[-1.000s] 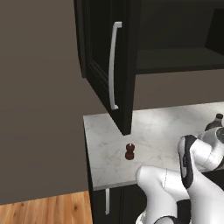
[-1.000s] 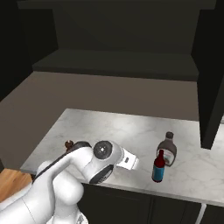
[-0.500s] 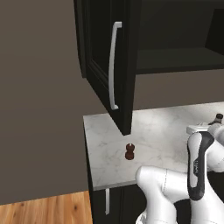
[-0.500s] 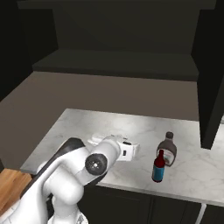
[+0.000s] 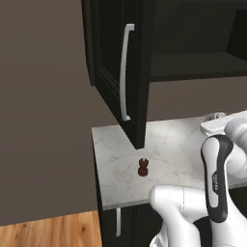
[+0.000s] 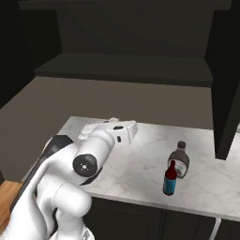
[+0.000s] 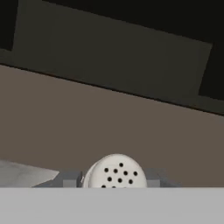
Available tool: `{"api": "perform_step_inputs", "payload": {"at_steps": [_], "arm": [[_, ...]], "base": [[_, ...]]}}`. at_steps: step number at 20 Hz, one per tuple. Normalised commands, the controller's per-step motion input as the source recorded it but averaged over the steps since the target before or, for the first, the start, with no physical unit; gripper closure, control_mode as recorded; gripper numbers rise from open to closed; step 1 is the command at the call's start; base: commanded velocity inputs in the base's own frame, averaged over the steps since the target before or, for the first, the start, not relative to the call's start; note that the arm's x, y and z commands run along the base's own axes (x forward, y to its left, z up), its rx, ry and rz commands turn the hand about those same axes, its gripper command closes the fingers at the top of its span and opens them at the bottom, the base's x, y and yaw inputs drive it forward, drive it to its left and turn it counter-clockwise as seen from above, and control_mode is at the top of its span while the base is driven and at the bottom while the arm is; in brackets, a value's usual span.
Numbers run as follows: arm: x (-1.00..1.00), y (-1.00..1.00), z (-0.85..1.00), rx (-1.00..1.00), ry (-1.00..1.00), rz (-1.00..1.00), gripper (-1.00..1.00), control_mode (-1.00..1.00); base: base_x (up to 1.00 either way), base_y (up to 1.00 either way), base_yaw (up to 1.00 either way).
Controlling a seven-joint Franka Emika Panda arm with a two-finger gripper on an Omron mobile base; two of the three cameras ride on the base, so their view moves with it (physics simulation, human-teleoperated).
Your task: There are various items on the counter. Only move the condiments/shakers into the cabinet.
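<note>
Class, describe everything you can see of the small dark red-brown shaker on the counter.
The dark red-brown shaker is a small, glossy piece with a rounded knob over a narrow waist and a wider base, like turned wood. It stands upright and alone on the white marble counter, near its left front part, just in front of the open cabinet door. Only the counter touches it.

From my end: a plain brown wall (image 7: pixel 109 127) straight ahead of the fingers (image 7: pixel 70 178), and a patch of the pale marble counter to their left.

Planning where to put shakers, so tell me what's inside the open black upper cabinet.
The black upper cabinet stands open; its dark shelf looks bare where visible. The deep corners are too dark to judge.
</note>
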Motion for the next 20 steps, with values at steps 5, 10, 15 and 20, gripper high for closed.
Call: {"api": "perform_step_inputs", "payload": {"at_steps": [5,10,15,20], "arm": [[0.00,0.57,1.00,-0.27,0.00,0.05,1.00,-1.00],[0.07,0.59,1.00,-0.15,0.00,0.02,1.00,-1.00],[0.47,0.35,1.00,-0.02,0.06,0.00,1.00,-1.00],[0.83,0.05,0.88,0.10,0.45,0.00,1.00,-1.00]], "base": [[0.00,0.00,0.00],[0.00,0.00,0.00],[0.00,0.00,0.00],[0.00,0.00,0.00]]}}
